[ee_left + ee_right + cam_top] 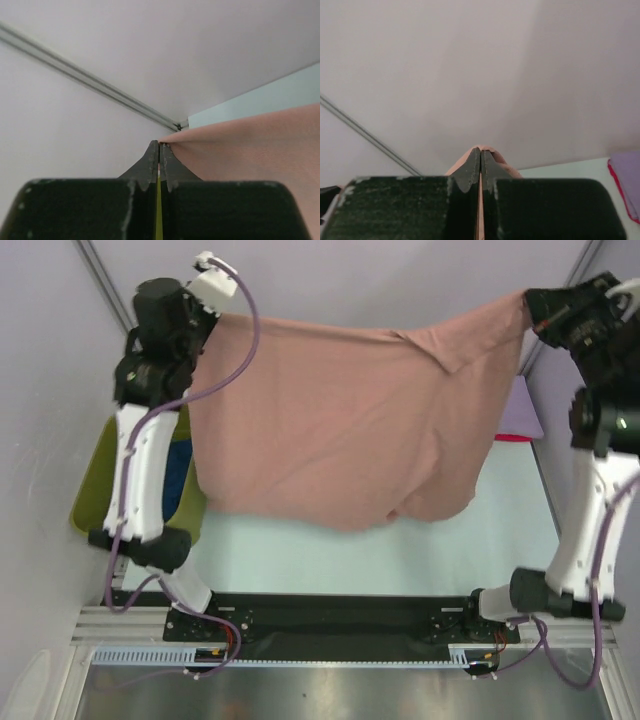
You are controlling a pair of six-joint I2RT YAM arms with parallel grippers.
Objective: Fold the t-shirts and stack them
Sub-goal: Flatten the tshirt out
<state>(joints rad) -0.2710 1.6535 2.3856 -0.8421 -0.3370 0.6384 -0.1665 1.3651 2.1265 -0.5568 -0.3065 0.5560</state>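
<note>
Above the table [330, 558], salmon-pink t-shirt [340, 420] stretched aloft — left gripper [159, 145], right gripper [480, 150], both pinching its edge.

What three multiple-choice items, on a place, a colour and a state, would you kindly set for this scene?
1. Where is the green tub?
A. at the left, behind the left arm
B. at the right
C. centre front

2. What colour is the hanging t-shirt?
A. dark blue
B. salmon-pink
C. white

3. How are the left fingers?
A. wide open
B. shut on the hanging t-shirt
C. shut on nothing

Answers: 1 A, the tub shows beside the left arm; 2 B, the cloth is salmon-pink; 3 B, the tips pinch its edge.
</note>
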